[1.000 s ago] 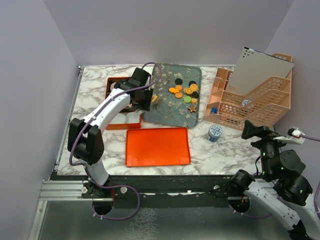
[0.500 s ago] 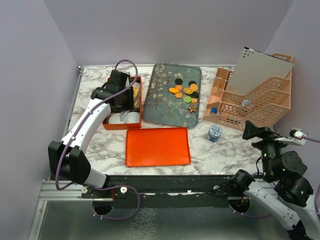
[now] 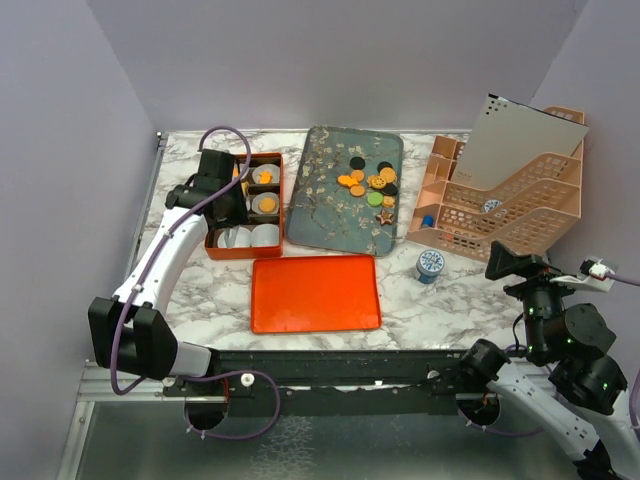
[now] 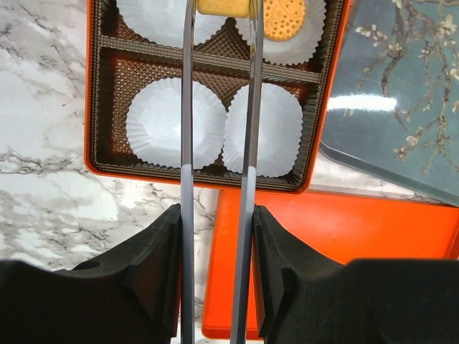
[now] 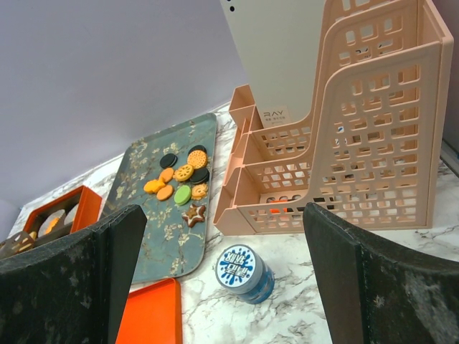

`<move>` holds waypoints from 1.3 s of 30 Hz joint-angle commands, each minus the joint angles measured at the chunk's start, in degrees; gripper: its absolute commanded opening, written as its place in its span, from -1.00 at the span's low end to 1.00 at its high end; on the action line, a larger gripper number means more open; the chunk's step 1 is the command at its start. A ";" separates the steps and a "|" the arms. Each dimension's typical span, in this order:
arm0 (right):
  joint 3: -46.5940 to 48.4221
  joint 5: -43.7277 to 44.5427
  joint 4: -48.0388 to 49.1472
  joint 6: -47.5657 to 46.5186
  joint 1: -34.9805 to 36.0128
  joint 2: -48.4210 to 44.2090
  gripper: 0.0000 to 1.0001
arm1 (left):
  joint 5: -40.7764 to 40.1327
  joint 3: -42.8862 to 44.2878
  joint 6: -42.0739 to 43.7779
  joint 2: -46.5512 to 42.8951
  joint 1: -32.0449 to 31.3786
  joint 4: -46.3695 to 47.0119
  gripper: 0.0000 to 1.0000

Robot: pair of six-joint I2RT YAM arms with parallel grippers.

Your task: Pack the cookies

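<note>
My left gripper (image 4: 217,236) is shut on a pair of grey metal tongs (image 4: 188,143). The tongs pinch a yellow-orange cookie (image 4: 224,6) over the orange box (image 4: 92,86), which holds white paper liners. Two liners hold orange cookies (image 4: 285,18). In the top view the left gripper (image 3: 218,185) hovers over the box (image 3: 278,195). The remaining cookies (image 3: 370,185), orange, black, green and a brown star, lie on the floral tray (image 3: 330,215); they also show in the right wrist view (image 5: 181,183). My right gripper (image 5: 222,215) is open and empty at the right.
An orange lid (image 3: 315,292) lies in front of the box and tray. A blue-and-white tin (image 3: 431,264) stands right of the lid. A pink file organiser (image 3: 510,190) with a white sheet fills the back right. Purple walls surround the table.
My left arm has swung left from the tray's near-left corner to above the orange box, carrying the tongs. The right arm has not moved.
</note>
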 commanded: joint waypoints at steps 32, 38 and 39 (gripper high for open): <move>0.33 -0.21 -1.35 0.50 0.07 -0.42 0.99 | -5.28 -5.53 -0.72 5.46 2.85 7.85 -0.92; 0.30 -0.23 -1.32 0.41 0.07 -0.42 1.00 | -4.40 -6.13 -0.13 5.86 2.85 7.84 -0.80; 0.35 -0.20 -1.35 0.48 0.07 -0.42 0.99 | -4.16 -6.06 -0.03 5.96 2.85 7.83 -0.75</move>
